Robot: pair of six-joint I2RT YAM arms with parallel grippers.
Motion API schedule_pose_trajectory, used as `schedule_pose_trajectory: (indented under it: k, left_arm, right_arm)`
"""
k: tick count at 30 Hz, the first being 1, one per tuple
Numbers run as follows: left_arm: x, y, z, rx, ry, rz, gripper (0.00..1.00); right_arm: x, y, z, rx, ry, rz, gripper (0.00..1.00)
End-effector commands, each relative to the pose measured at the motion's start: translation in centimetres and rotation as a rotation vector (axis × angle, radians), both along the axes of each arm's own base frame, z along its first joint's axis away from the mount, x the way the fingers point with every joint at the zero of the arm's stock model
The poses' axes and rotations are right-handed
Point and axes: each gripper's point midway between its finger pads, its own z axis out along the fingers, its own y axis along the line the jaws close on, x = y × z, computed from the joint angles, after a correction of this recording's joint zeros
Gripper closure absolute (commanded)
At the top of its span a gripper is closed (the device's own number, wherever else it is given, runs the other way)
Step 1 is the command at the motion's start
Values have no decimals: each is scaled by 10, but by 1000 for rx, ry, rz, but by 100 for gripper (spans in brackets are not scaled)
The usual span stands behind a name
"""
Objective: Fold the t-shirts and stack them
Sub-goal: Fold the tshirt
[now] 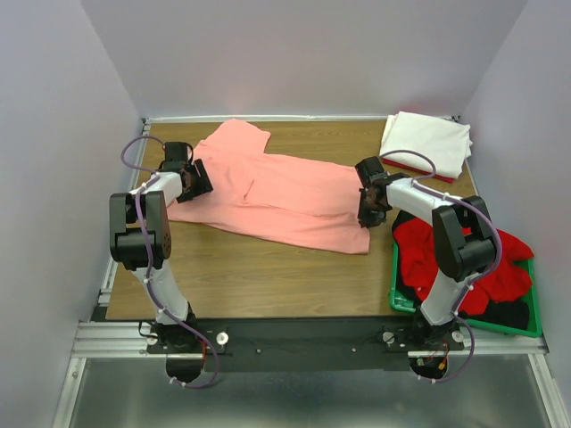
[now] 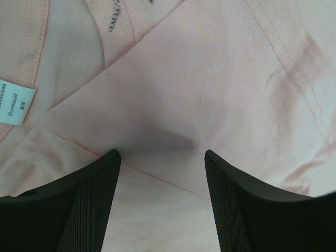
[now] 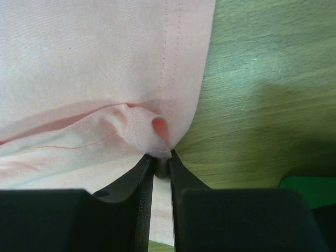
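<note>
The salmon-pink t-shirt [image 1: 277, 192] lies spread across the middle of the wooden table. My left gripper [image 1: 198, 181] is open at its left edge; in the left wrist view the fingers [image 2: 100, 194] straddle pink cloth [image 2: 210, 79] with a white label [image 2: 14, 102] nearby. My right gripper [image 1: 368, 214] is shut on the shirt's right hem, pinching a bunched fold [image 3: 152, 131]. A folded white t-shirt [image 1: 426, 143] lies on a red one at the back right. Red [image 1: 419, 250] and dark [image 1: 508, 312] shirts fill the green crate.
The green crate [image 1: 401, 299] stands at the right front edge, right beside my right arm. Bare wood [image 1: 268, 276] lies in front of the pink shirt. White walls enclose the table on three sides.
</note>
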Motion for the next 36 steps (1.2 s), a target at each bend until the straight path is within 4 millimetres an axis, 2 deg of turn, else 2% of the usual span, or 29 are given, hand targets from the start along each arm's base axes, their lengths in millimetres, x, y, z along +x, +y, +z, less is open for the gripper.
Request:
schedule_pose_trajectory:
  k: [1, 8, 11, 14, 15, 20, 23, 24, 25, 26, 28, 31, 36]
  left_arm:
    - [-24, 23, -23, 62, 87, 64, 26]
    - [-24, 25, -20, 67, 81, 82, 26]
    - [-25, 24, -16, 60, 71, 86, 26]
    - [-23, 19, -11, 42, 51, 72, 26]
    - [-20, 19, -5, 39, 34, 70, 26]
    - [-19, 18, 13, 38, 2, 64, 26]
    - [-13, 15, 38, 28, -53, 56, 26]
    - [-9, 16, 53, 30, -82, 55, 26]
    - [-10, 15, 55, 30, -85, 54, 26]
    - [-5, 16, 66, 34, -109, 52, 26]
    - [1, 11, 74, 10, -131, 26, 26]
    - [6, 4, 69, -17, -130, 2, 26]
    - [11, -10, 54, -66, -140, -57, 26]
  right_arm:
    - [-35, -33, -13, -140, 117, -40, 78]
    - [-53, -37, -20, -156, 193, -63, 77]
    - [-57, -40, -22, -171, 207, -72, 74]
    - [-55, -42, -18, -181, 202, -81, 63]
    - [-55, -42, -17, -184, 203, -83, 52]
    - [-50, -44, -8, -201, 181, -88, 41]
    - [-43, -46, 0, -207, 151, -82, 37]
    - [-38, -45, 7, -203, 131, -73, 34]
    - [-37, -45, 8, -204, 124, -74, 32]
    - [-29, -42, 18, -195, 91, -59, 31]
    - [-18, -37, 30, -173, 55, -39, 29]
    - [-7, -27, 47, -127, 9, -10, 27]
    - [14, 14, 74, 36, -94, 74, 26]
